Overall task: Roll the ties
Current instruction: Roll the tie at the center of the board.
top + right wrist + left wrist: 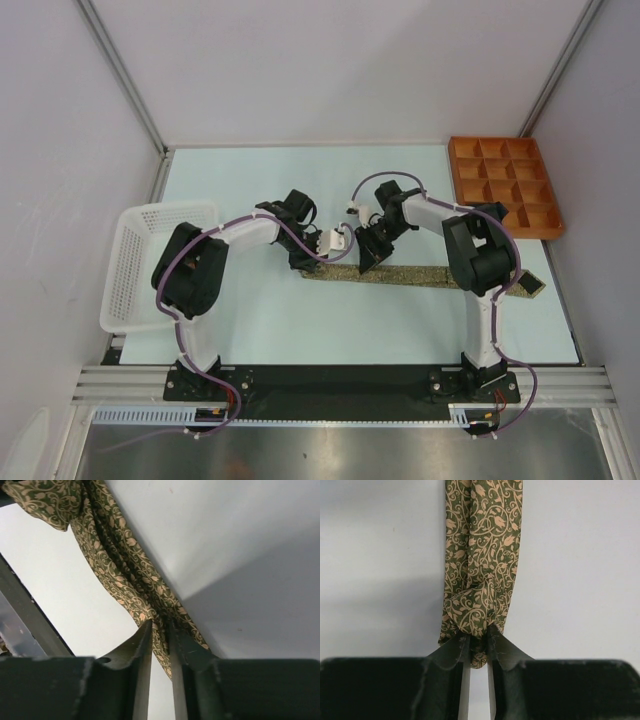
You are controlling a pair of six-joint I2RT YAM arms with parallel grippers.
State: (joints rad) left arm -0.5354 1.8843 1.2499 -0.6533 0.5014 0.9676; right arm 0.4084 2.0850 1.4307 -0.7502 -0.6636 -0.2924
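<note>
While the olive-tan tie [425,272] lies as a straight strip across the middle of the table [300,320], running left to right, you have its bunched left end pinched between the narrow jaws of the left gripper [479,641]. Your right gripper [161,630] is likewise clamped on the tie, a little to the right of the left one.

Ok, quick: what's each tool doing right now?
Left tool: closed, pinching the tie at its end.
Right tool: closed on the same tie, further along.
</note>
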